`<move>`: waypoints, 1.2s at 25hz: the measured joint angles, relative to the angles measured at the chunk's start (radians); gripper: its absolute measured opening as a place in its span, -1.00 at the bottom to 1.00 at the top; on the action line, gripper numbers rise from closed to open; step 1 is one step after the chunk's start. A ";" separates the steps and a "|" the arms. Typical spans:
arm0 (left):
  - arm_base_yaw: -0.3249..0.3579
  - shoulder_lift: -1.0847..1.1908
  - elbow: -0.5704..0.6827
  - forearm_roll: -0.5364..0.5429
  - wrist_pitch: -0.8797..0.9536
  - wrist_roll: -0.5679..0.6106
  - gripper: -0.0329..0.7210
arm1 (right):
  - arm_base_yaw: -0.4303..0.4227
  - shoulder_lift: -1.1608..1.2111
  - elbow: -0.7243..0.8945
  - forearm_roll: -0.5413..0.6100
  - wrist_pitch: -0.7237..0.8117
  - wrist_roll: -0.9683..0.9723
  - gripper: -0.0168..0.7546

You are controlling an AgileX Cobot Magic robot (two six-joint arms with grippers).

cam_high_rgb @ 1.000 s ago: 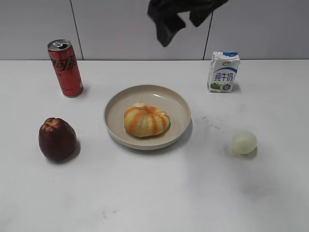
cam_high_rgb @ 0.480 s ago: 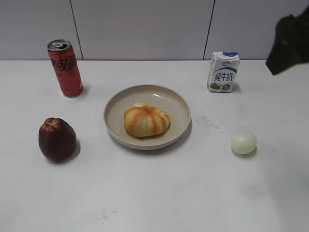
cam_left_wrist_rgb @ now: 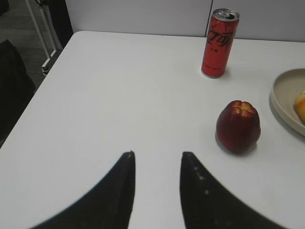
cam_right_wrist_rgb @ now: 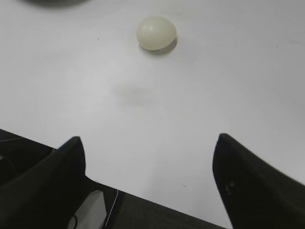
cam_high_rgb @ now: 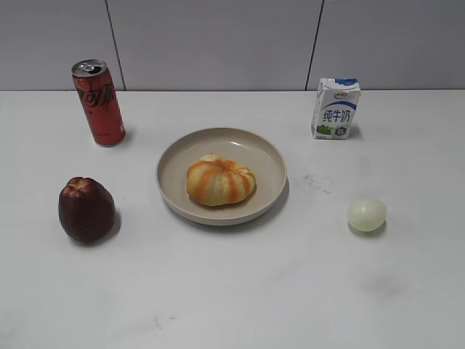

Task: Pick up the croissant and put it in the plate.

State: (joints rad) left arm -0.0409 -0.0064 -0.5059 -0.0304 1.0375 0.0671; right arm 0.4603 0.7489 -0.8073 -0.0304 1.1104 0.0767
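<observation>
Desk (cam_high_rgb: 232, 291) surface carries everything, and the biggest change on it is an absence: the dark arm seen above the plate a second ago, then at the right edge half a second ago, is now gone from the exterior view. That retreat suggests the placing is finished.

Next in size, the plate (cam_high_rgb: 270, 156) sits ahead and far to the right of the left gripper (cam_left_wrist_rgb: 157, 164), whose jaws are parted narrowly and hold nothing. In that wrist view only the plate's left rim shows.

Inside the plate lies the croissant (cam_high_rgb: 220, 181), resting on the plate floor slightly toward the near-left, not touching either gripper. Its long axis runs roughly left to right across the exterior view, ridges fanning from the top.

The apple-like fruit (cam_left_wrist_rgb: 238, 126) stands ahead-right of the left gripper, the can (cam_left_wrist_rgb: 219, 43) farther beyond.

The right gripper (cam_right_wrist_rgb: 147, 157) is spread wide and empty; the pale ball (cam_right_wrist_rgb: 156, 33) lies straight ahead of it.
</observation>
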 joint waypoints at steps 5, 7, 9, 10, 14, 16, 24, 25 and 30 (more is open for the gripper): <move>0.000 0.000 0.000 0.000 0.000 0.000 -0.28 | 0.000 -0.252 0.129 -0.036 0.000 -0.003 0.66; 0.000 0.000 0.000 0.000 0.000 0.000 -0.28 | 0.000 -0.323 0.177 -0.036 0.000 -0.020 0.64; 0.000 0.000 0.000 0.000 0.000 0.000 -0.28 | 0.000 -0.378 0.230 -0.032 0.000 -0.032 0.63; 0.000 0.000 0.000 0.000 0.000 0.000 -0.28 | 0.000 -0.399 0.257 -0.027 -0.003 -0.038 0.63; 0.000 0.000 0.000 0.000 0.000 0.000 -0.28 | 0.000 -0.432 0.299 0.004 -0.047 -0.064 0.60; 0.000 0.000 0.000 0.000 0.000 0.000 -0.28 | 0.000 -0.432 0.303 0.012 -0.057 -0.070 0.59; 0.000 0.000 0.000 0.000 0.000 0.000 -0.28 | 0.000 -0.432 0.305 0.019 -0.062 -0.077 0.58; 0.000 0.000 0.000 0.000 0.000 0.000 -0.28 | 0.000 -0.432 0.305 0.019 -0.062 -0.077 0.58; 0.000 0.000 0.000 0.000 0.000 0.000 -0.28 | 0.000 -0.432 0.305 0.019 -0.064 -0.077 0.58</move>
State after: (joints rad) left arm -0.0409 -0.0064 -0.5059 -0.0304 1.0375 0.0671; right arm 0.4603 0.3174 -0.5023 -0.0114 1.0465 0.0000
